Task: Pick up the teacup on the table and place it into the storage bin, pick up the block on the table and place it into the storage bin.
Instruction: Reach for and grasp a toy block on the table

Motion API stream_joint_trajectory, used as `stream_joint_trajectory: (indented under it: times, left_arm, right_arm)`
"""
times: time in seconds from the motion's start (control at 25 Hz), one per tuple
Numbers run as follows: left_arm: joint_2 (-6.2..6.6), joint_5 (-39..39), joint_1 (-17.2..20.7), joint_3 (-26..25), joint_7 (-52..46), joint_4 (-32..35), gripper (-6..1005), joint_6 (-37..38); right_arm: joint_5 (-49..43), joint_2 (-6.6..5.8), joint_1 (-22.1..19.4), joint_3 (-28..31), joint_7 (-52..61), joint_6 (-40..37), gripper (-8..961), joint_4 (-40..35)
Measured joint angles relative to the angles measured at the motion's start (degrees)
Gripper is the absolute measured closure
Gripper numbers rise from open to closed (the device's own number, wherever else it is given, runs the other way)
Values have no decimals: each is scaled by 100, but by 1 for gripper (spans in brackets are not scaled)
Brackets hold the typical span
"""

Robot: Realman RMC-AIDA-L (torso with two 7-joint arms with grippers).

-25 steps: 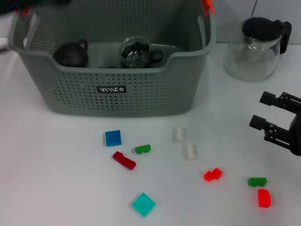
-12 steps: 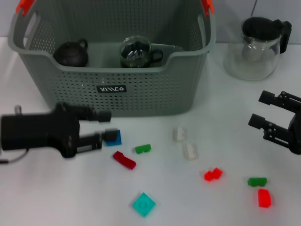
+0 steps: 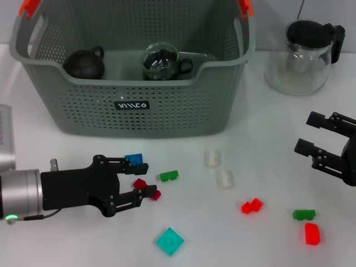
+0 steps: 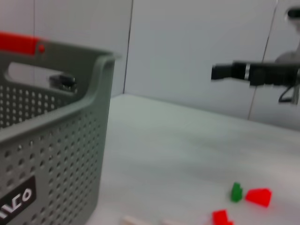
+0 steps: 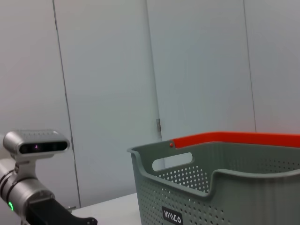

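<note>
My left gripper (image 3: 138,178) sat lower left, fingers apart above the dark red plastic block (image 3: 146,189). The grey-green perforated storage bin (image 3: 139,114) filled the upper frame, holding a glass teacup (image 3: 161,62). My right gripper (image 3: 313,133) waited open at right.

The left gripper (image 3: 139,179) is matte black, with two blocky fingers (image 3: 137,165) on a boxy black body. Behind it, toward nine o'clock, sits a silver metal cylinder (image 3: 19,192) with a small green light and a thin black cable beneath. The right gripper (image 3: 307,132) is likewise matte black, with angular, stepped fingers.
</note>
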Motion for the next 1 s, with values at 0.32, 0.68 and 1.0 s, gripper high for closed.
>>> stream_joint_trajectory:
  times: [0.32, 0.68, 1.0]
  left_arm:
    - [14, -136, -53, -255, 842, -572, 529, -885]
    - [33, -107, -289, -215, 681, -796, 527, -1935]
    - [42, 25, -486, 118, 242, -971, 525, -2515]
  right_arm:
    - [0, 0, 20, -2, 0, 19, 267, 0]
    - [0, 0, 24, 0, 8, 0, 268, 0]
    - [0, 0, 21, -1, 9, 9, 268, 0]
